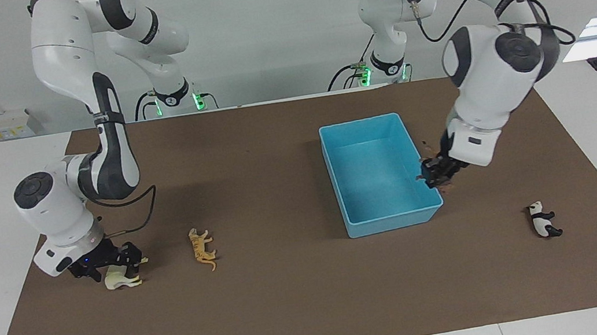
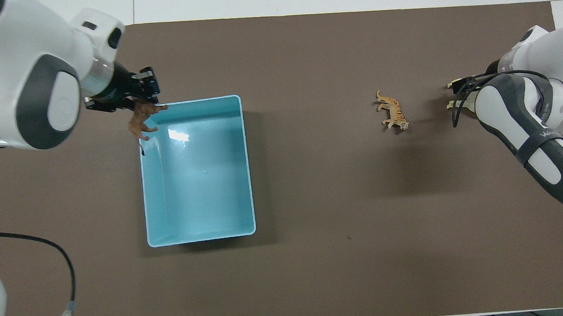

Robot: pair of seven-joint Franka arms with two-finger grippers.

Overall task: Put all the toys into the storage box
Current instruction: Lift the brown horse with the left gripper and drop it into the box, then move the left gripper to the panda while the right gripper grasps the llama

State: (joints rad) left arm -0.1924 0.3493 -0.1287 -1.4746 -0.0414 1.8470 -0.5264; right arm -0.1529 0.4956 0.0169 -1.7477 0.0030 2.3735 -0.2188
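The left gripper [image 1: 435,174] is clamped on the small dark brown plastic four-legged animal figure [image 2: 142,120] and holds it in the air over the rim of the light blue rectangular plastic storage box [image 1: 379,220], at the corner farthest from the robots on the left arm's side. The figure hangs below the fingertips, partly over the box interior and partly over the wall. The box sits on the brown table mat [image 1: 293,297] with nothing inside it.

The right gripper [image 1: 113,262] is down at the cream-white plastic horse figure [image 1: 121,279], which lies on its side near the right arm's end of the mat. The jaws stand wide about the horse's body; whether the fingers touch it cannot be confirmed, as the wrist hides most of the figure from above.

The orange striped plastic tiger figure [image 1: 202,249] lies on the mat between the horse and the box. The black-and-white plastic panda figure [image 1: 542,219] lies on the mat toward the left arm's end, apart from the box.
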